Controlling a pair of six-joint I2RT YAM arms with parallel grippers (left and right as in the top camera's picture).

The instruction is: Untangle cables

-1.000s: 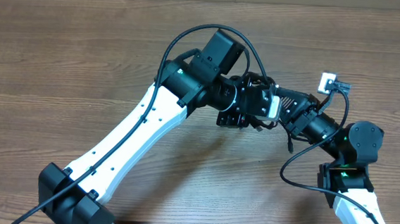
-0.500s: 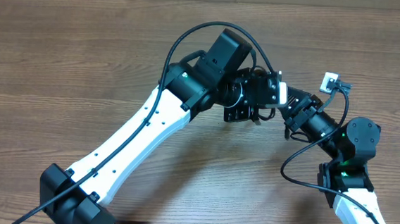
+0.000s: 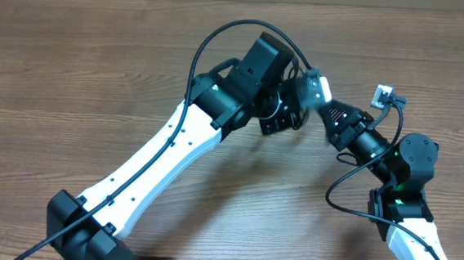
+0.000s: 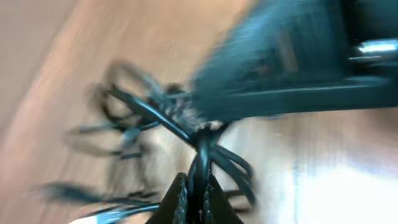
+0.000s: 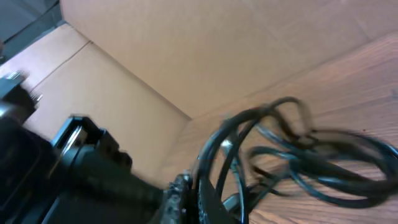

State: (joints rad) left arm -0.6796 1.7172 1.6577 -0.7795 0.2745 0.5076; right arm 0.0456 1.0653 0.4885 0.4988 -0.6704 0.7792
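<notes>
From overhead the left arm [image 3: 174, 142] reaches from the near-left corner of the worktop [image 3: 72, 70] up to a spot right of centre and closer to the far edge than the near one. There its dark wrist meets the wrist of the right arm [image 3: 414, 159], which comes in from the near-right corner. The two wrists all but touch, and their bulk hides nearly everything between them; that view alone gives neither the cables nor the jaws. The left wrist view, though badly blurred, fills that gap. The left jaws sit at the bottom centre, clenched on a black strand of the cables [image 4: 155, 115] that rises from between them. Above the jaws the strand splits into a loose tangle of loops spreading to the left over the wood, with the right arm a dark smear across the top right. The right wrist view shows the other end of the hold. The right jaws, low and left of centre, are clamped where several strands converge, and wide loops fan out to the right in front of the brown wood worktop [image 5: 205, 56]. Neither wrist view shows whether the loops touch the worktop.
</notes>
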